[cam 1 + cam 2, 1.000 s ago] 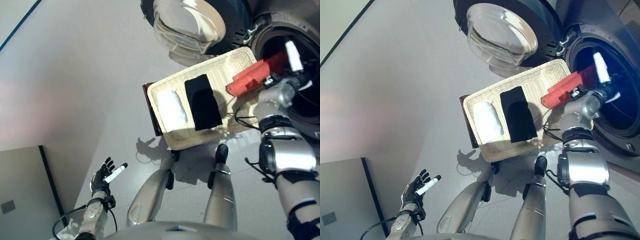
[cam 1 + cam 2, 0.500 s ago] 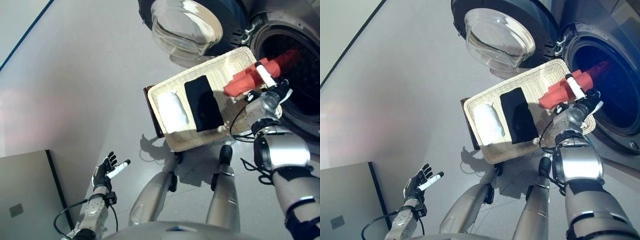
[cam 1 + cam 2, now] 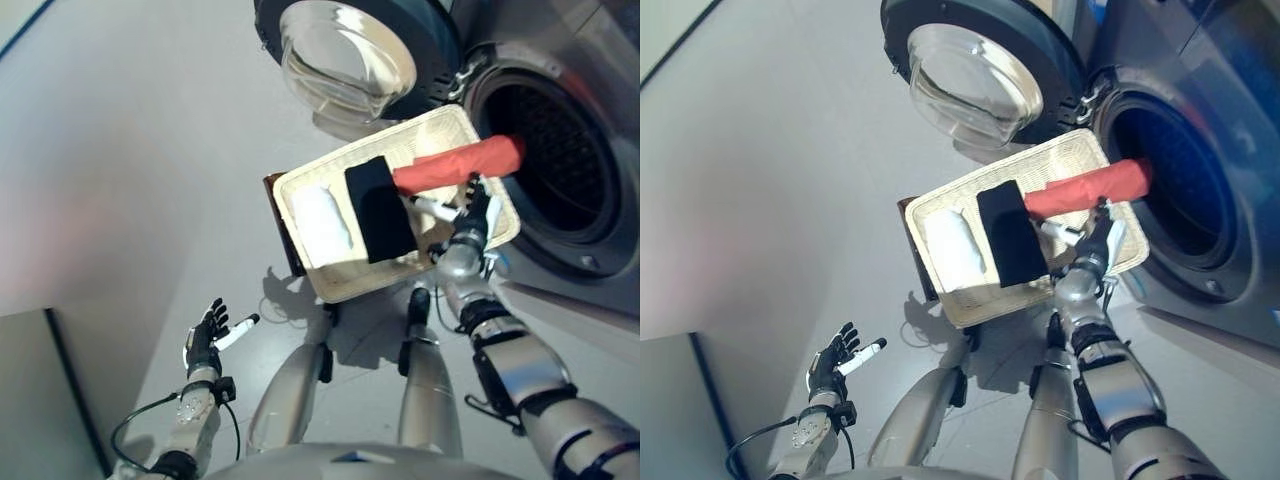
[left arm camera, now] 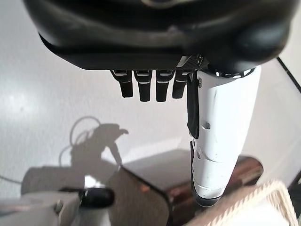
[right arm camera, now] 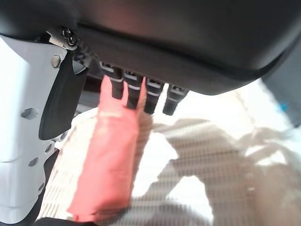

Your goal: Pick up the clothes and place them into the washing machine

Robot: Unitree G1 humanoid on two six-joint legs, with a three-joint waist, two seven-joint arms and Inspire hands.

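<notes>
Clothes: you have three pieces in view, a red cloth (image 3: 458, 165), a black cloth (image 3: 379, 209) and a white cloth (image 3: 320, 222).
Red cloth: a rolled, tube-like piece lying across the far right rim of the wicker basket (image 3: 340, 285), its far end poking at the mouth of the washing machine (image 3: 560, 170).
Black cloth: folded flat in the middle of the basket.
White cloth: folded at the basket's left end.
Right robot hand (image 3: 470, 215): fingers relaxed and straight just near the red cloth, gripping nothing as far as its wrist view shows.
Left robot hand (image 3: 208, 335): idle, fingers spread, low on the left above the floor.
Door (image 3: 345, 60): swung open, drum free.
Progress: none fully inside yet; you would judge the red piece partway, two untouched.
</notes>
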